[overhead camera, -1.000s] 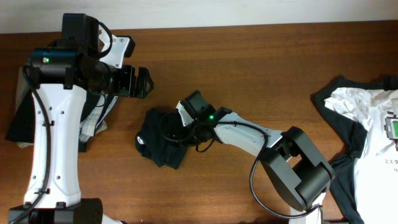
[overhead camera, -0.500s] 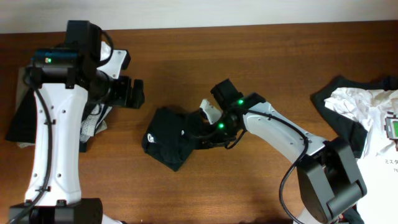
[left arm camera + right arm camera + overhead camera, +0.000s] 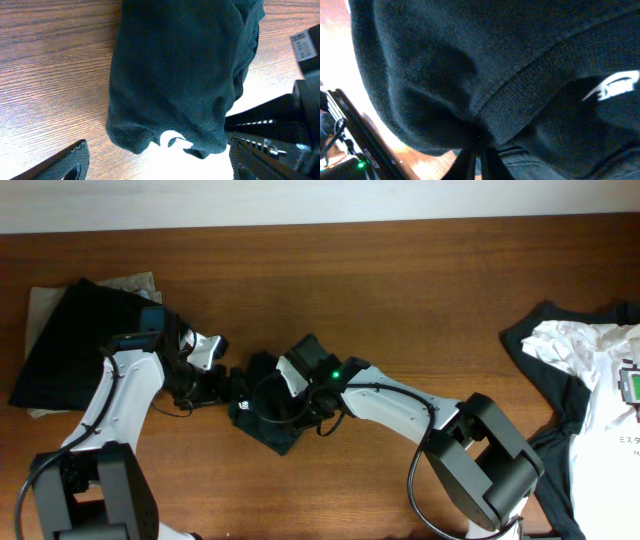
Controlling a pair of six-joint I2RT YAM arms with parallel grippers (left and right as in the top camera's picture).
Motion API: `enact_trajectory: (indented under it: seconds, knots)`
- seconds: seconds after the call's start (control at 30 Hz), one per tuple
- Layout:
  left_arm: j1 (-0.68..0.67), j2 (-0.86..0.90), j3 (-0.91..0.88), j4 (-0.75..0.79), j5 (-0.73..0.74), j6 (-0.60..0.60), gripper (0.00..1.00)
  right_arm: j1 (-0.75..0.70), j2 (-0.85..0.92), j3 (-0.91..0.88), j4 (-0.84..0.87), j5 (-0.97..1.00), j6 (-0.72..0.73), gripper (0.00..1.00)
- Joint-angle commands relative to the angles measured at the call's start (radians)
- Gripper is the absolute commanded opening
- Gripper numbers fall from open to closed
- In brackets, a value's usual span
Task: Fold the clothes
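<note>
The black T-shirt (image 3: pixel 265 426) lies crumpled in a bundle at the middle of the table (image 3: pixel 420 290), a small white logo (image 3: pixel 612 85) on one fold. The right gripper (image 3: pixel 479 160) is pinched tight on a gathered ridge of it, arm stretched low from the near right; the left gripper (image 3: pixel 155 155) stands wide apart around the bundle's left end, arm bent in from the near left.
</note>
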Motion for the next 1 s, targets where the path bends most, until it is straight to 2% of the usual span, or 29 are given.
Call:
enact_trajectory:
  seconds: [0.0,0.13,0.17,0.2,0.3,0.37,0.4,0.43,0.53,0.6,0.7,0.73,0.77,0.83,0.87,0.9,0.93,0.97]
  knots:
    - [0.003,-0.005,-0.005,0.010,0.025,0.016,0.89,-0.013,-0.006,0.005,-0.038,-0.065,0.000,0.04]
    - [0.002,-0.005,-0.007,-0.003,0.026,0.016,0.89,-0.151,-0.113,0.005,-0.292,-0.066,-0.029,0.04]
    - [0.002,-0.005,-0.008,-0.011,0.026,0.017,0.83,-0.160,-0.115,0.005,-0.353,-0.065,-0.051,0.04]
    - [0.000,-0.005,-0.016,-0.022,0.027,0.017,0.83,-0.160,-0.115,0.005,-0.382,-0.065,-0.061,0.04]
    - [-0.048,-0.005,-0.108,-0.017,0.111,0.019,0.82,-0.159,-0.114,0.005,-0.470,-0.039,-0.060,0.04]
    - [-0.130,-0.005,-0.150,-0.018,0.265,0.019,0.79,-0.159,-0.114,0.005,-0.514,-0.039,-0.075,0.04]
    - [-0.160,-0.005,-0.153,-0.017,0.251,0.019,0.75,-0.160,-0.114,0.005,-0.507,-0.038,-0.075,0.04]
    - [-0.192,-0.005,-0.154,-0.016,0.205,0.015,0.65,-0.161,-0.114,0.005,-0.494,-0.027,-0.075,0.04]
    - [-0.252,-0.005,-0.154,0.040,0.066,-0.018,0.45,-0.161,-0.114,0.005,-0.489,0.029,-0.075,0.04]
    - [-0.266,-0.005,-0.171,0.077,-0.039,-0.061,0.35,-0.161,-0.114,0.005,-0.499,0.042,-0.079,0.04]
    - [-0.266,-0.005,-0.253,0.125,-0.107,-0.063,0.08,-0.161,-0.115,0.006,-0.642,0.045,-0.110,0.04]
    - [-0.266,-0.005,-0.269,0.130,-0.107,-0.064,0.06,-0.160,-0.115,0.006,-0.682,0.050,-0.137,0.04]
    - [-0.266,-0.005,-0.279,0.137,-0.107,-0.064,0.05,-0.158,-0.115,0.002,-0.697,0.093,-0.139,0.04]
    - [-0.266,-0.005,-0.283,0.143,-0.077,-0.082,0.09,-0.155,-0.108,-0.018,-0.657,0.211,-0.139,0.38]
    - [-0.266,-0.005,-0.269,0.142,0.002,-0.082,0.20,-0.161,-0.116,-0.014,-0.648,0.243,-0.139,0.37]
    - [-0.265,-0.006,-0.221,0.130,0.115,-0.082,0.44,-0.185,-0.145,-0.003,-0.627,0.258,-0.138,0.35]
    - [-0.261,-0.006,-0.171,0.112,0.150,-0.082,0.54,-0.214,-0.186,0.015,-0.626,0.257,-0.138,0.33]
    - [-0.259,-0.006,-0.126,0.102,0.150,-0.082,0.63,-0.247,-0.231,0.029,-0.625,0.256,-0.138,0.25]
